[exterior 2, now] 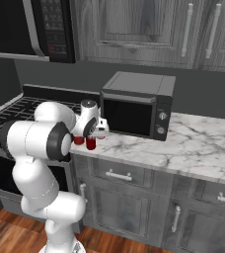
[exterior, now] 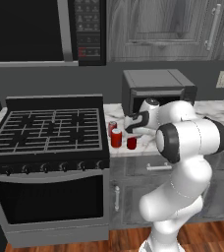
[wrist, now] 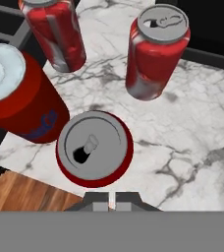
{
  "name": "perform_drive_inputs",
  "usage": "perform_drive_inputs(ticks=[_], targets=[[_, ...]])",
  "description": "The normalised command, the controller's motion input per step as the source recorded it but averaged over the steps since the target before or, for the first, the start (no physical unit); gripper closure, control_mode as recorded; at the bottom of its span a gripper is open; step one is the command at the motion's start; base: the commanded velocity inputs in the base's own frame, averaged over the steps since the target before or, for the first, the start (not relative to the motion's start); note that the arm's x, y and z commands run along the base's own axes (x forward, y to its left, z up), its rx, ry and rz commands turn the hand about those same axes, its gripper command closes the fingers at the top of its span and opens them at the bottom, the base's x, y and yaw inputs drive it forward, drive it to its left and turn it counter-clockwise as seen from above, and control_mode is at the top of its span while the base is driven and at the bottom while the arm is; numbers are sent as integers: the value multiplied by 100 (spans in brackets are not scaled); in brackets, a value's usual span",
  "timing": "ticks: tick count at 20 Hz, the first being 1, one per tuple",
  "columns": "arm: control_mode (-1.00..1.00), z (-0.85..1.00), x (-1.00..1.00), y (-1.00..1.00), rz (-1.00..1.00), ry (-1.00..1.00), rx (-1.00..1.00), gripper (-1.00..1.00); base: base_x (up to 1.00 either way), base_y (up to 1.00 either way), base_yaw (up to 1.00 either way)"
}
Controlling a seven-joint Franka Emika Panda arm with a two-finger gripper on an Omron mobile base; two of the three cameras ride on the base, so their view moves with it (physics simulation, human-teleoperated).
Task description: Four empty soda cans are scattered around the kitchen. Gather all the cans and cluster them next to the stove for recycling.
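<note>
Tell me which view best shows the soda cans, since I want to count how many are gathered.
The hand view: all four soda cans stand upright on the marble counter, seen close from above. The left base view shows three beside the stove, the arm blocking more. The right base view shows three red bits by the gripper.

Two soda cans (wrist: 15, 93) edge-cropped

White marble counter (exterior: 222, 114), veined grey. Near its left end, by the front edge: four soda cans (wrist: 94, 147), upright, clustered close together. Behind them, against the rear edge: dark boxy countertop oven (exterior 2: 134, 106).
</note>
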Motion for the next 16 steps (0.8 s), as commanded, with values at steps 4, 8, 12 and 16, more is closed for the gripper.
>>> perform_drive_inputs(ticks=[4, 8, 12, 16], targets=[[-100, -9, 7, 0, 0, 0, 0, 100, 0, 0, 0], [-100, -10, 4, 0, 0, 0, 0, 100, 0, 0, 0], [-100, -10, 3, 0, 0, 0, 0, 100, 0, 0, 0], [-100, -9, 3, 3, 0, 0, 0, -100, 0, 0, 0]])
